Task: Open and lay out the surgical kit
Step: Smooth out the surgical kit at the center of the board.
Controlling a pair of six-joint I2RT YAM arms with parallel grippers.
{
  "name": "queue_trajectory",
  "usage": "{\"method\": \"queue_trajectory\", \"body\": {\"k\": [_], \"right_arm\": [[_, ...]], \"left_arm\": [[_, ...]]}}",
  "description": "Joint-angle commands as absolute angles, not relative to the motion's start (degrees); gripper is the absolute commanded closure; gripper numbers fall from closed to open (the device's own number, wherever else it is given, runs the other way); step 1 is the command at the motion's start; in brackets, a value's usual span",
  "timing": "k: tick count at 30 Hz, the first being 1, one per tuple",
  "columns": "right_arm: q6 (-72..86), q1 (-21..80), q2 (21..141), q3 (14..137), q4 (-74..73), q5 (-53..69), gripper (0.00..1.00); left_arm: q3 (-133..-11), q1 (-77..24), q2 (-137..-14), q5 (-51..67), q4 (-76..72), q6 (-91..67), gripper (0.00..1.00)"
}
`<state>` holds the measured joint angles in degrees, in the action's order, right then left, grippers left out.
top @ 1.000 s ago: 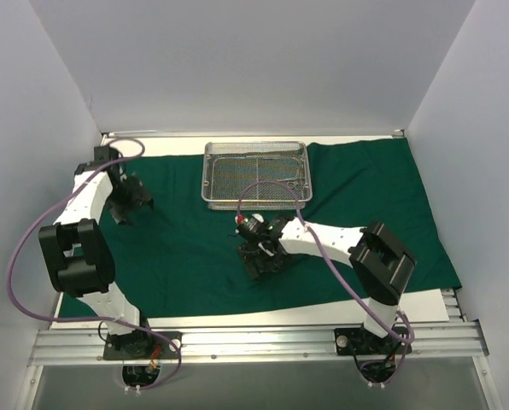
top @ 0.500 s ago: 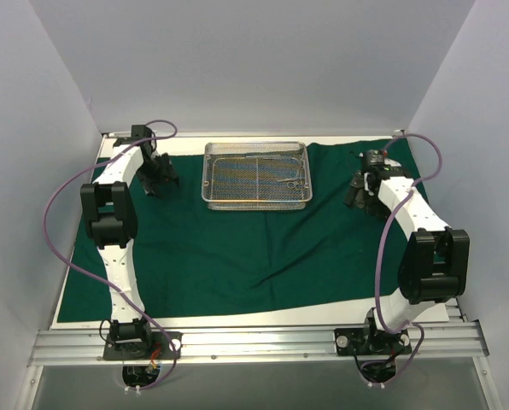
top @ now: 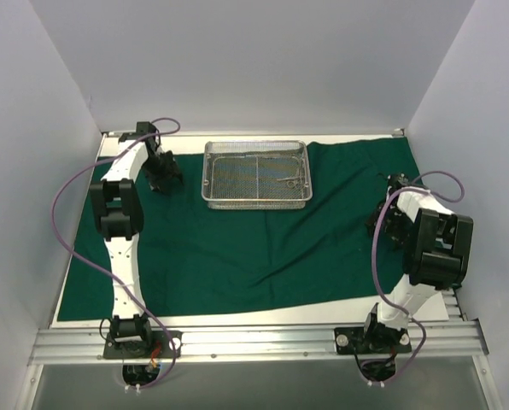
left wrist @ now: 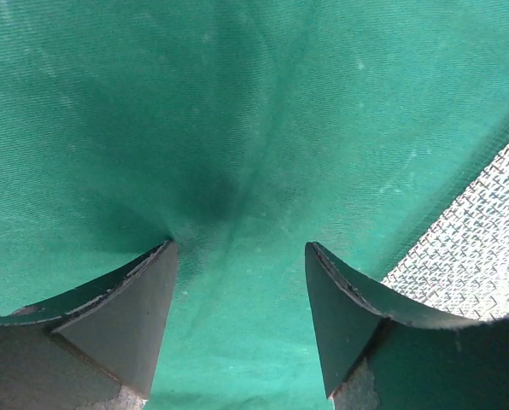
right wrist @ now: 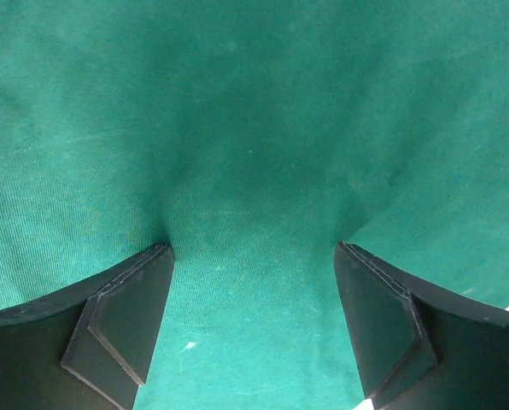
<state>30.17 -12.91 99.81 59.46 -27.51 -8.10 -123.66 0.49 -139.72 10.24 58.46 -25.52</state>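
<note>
The dark green cloth drape (top: 237,248) lies spread over the table. The silver wire-mesh tray (top: 256,174) sits on it at the back middle, with thin steel instruments (top: 290,180) inside at its right. My left gripper (top: 163,177) is open, its tips pressed down on the drape (left wrist: 237,154) just left of the tray, whose mesh shows at the right edge of the left wrist view (left wrist: 481,248). My right gripper (top: 388,224) is open, its tips pressed on the drape (right wrist: 254,171) near the cloth's right side.
White table surface (top: 237,318) shows along the front edge below the cloth and at the back left corner (top: 118,147). A metal rail (top: 254,342) runs along the near edge. White walls enclose the left, back and right sides.
The right arm swung from the middle of the cloth out to its right side and then came nearer. The left arm moved back to beside the tray. The cloth's right part now lies differently.
</note>
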Motion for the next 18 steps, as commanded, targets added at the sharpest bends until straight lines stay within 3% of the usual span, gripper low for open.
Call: {"method": "queue_trajectory", "body": {"k": [1, 13, 18], "right_arm": [[33.1, -13.2, 104.0, 54.3, -31.5, -9.3, 0.21], [39.9, -18.7, 92.0, 47.6, -39.9, -12.3, 0.24], [40.4, -18.9, 88.0, 51.0, -45.7, -14.2, 0.26]], "left_arm": [[-127.5, 0.9, -141.3, 10.9, 61.5, -25.9, 0.29], [-131.6, 4.7, -143.6, 11.2, 63.4, -25.6, 0.29], [-134.0, 5.9, -144.1, 11.2, 64.8, -25.1, 0.29]]}}
